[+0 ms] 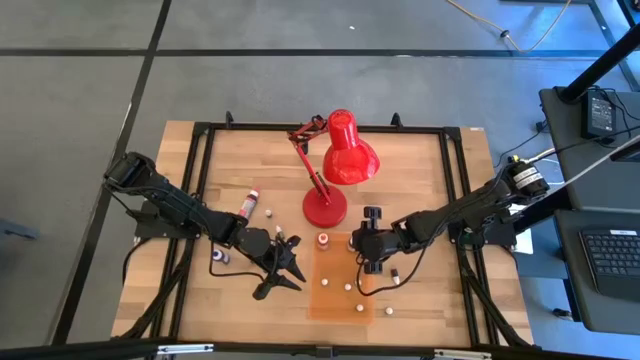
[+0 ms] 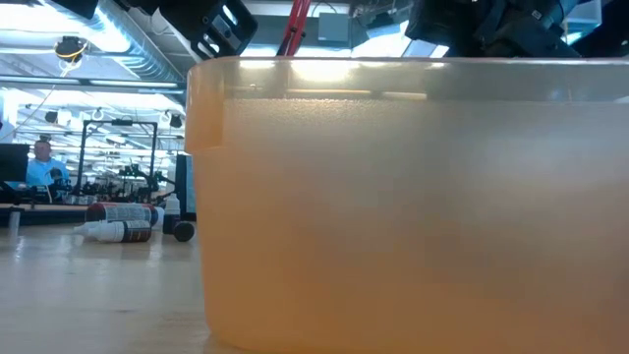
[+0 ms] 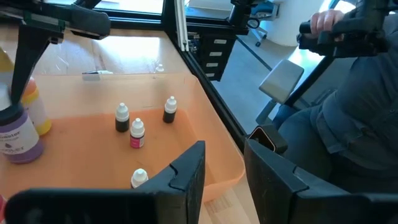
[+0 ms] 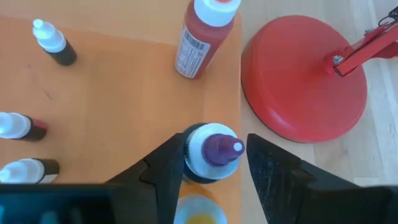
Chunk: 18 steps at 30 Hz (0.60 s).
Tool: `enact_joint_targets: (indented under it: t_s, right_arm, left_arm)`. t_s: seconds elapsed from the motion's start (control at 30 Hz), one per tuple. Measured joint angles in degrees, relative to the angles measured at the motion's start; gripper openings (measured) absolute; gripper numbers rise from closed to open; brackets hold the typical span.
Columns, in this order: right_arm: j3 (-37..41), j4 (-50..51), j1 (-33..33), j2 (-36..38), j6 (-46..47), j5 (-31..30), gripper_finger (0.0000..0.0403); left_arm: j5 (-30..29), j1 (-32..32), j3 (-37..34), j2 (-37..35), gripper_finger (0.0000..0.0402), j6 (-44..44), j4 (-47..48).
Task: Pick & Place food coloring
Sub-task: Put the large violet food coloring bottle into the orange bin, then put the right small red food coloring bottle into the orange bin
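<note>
– Right gripper (image 4: 214, 149)?
– Down over the far right corner of the orange tray (image 1: 335, 262), just near of the red lamp (image 4: 305, 81) base. Parted around a purple-capped bottle (image 4: 217, 151), one finger against its shoulder, a thin gap showing on the other side. Probably no firm hold.
– And the bottle itself?
– Upright in the tray, long axis vertical, cap pointing straight up between the fingers. Directly below the gripper, so no sideways offset to fix. Another bottle with an orange-yellow body touching it or just beside it, hard to say which.
– So the coming move?
– Likely a straight lift clear of the cap. Any drift sideways risks tipping it into that neighbour.
– Left gripper (image 3: 224, 149)?
– Waiting at the tray's left edge, partly open, holding nothing, looking across several small white-capped bottles standing inside.
– Anything left outside the tray?
– Two small bottles (image 1: 397, 280) on the table (image 1: 420, 170) just right of the tray, one upright and one lying on its side, nearer the right arm. Two larger lying bottles (image 1: 248, 205) far left of the tray, one with its long axis roughly near to far, and small bottles near them, closer to the left arm. Best split that way, by the look of it
</note>
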<state>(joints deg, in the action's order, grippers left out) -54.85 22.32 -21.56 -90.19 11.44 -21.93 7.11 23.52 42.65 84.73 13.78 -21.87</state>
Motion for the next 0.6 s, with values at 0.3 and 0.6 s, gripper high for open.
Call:
enact_joint_targets:
  t_s: [0.3, 0.6]
  right_arm:
    - [0.0, 0.35, 0.0, 1.65, -1.48, -0.05, 0.0173]
    - [0.0, 8.46, -0.41, 9.91, 2.15, 0.85, 0.0168]
  left_arm:
    - [0.04, -0.01, 0.0, 0.0, 0.011, 0.01, 0.0]
    - [0.04, -0.01, 0.0, 0.0, 0.011, 0.02, 0.09]
